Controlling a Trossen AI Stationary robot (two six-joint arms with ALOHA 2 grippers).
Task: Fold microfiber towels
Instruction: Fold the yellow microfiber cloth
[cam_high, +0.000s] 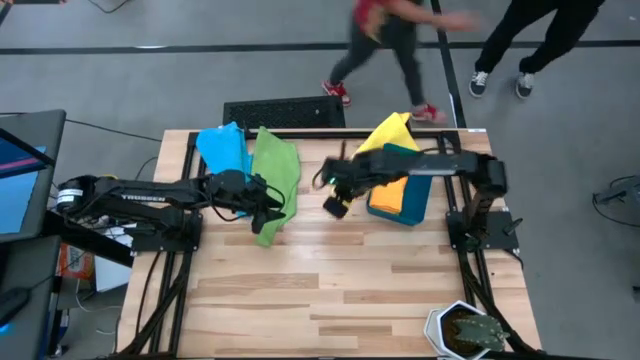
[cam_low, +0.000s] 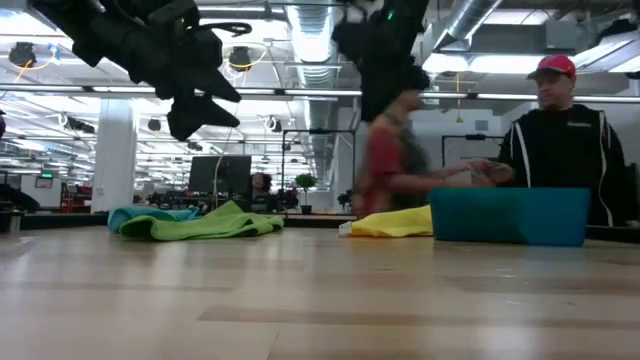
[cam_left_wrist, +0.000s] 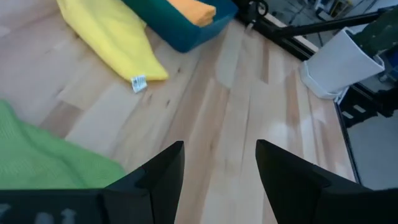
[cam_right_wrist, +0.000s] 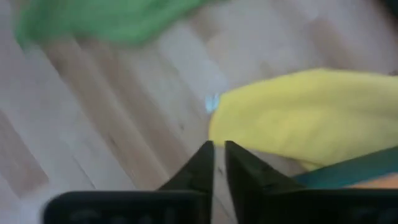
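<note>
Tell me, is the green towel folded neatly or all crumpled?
Crumpled. The green towel lies bunched and wrinkled on the table, partly over the blue towel.

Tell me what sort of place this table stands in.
Likely an open robotics lab or workshop: bare ducts and strip lights overhead, monitors on desks behind, and people standing by the wooden table with its two mounted arms.

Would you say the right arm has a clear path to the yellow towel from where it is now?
Probably yes. The right gripper hangs well above bare table, empty, fingers nearly together, and the yellow towel lies right ahead beside the teal bin, with nothing between.
</note>
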